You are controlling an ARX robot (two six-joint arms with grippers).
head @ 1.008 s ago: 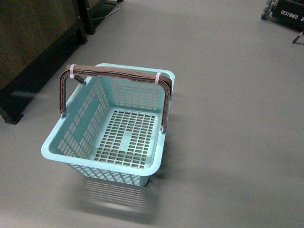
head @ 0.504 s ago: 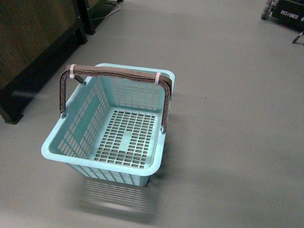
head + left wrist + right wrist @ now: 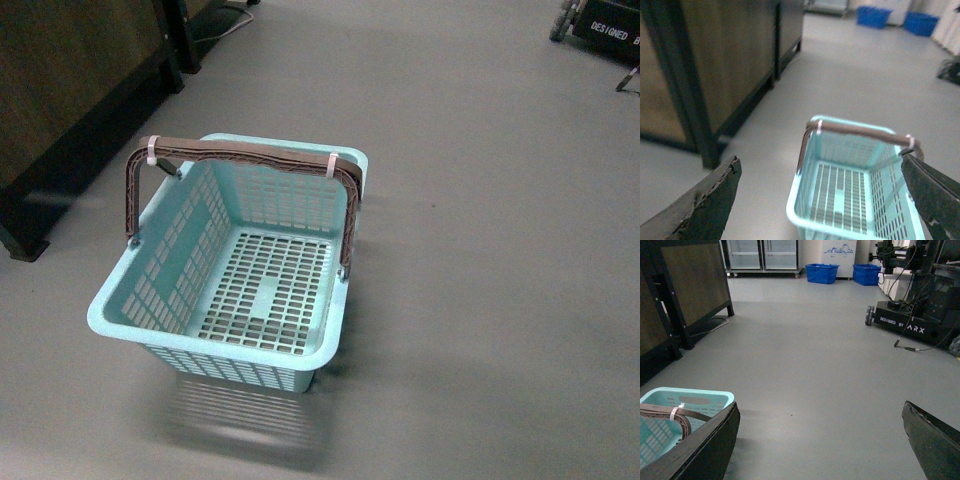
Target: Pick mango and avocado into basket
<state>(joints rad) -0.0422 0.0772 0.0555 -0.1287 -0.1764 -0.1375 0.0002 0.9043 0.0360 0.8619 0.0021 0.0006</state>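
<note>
Since neither mango nor avocado shows in any view, finding them should come first. The light aqua slotted plastic basket (image 3: 185, 250) sits empty on the grey floor (image 3: 480, 250), and the left gripper (image 3: 819, 165) and right gripper (image 3: 820, 410) hang spread wide, holding nothing.

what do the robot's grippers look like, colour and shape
Only the fingers show, in the wrist views. The left gripper has two dark, wedge-shaped fingers tapering to blunt tips, with a rough, scuffed matte surface. The right gripper has the same black tapered fingers. No cables or markings are visible on them, and the front view shows neither arm.
</note>
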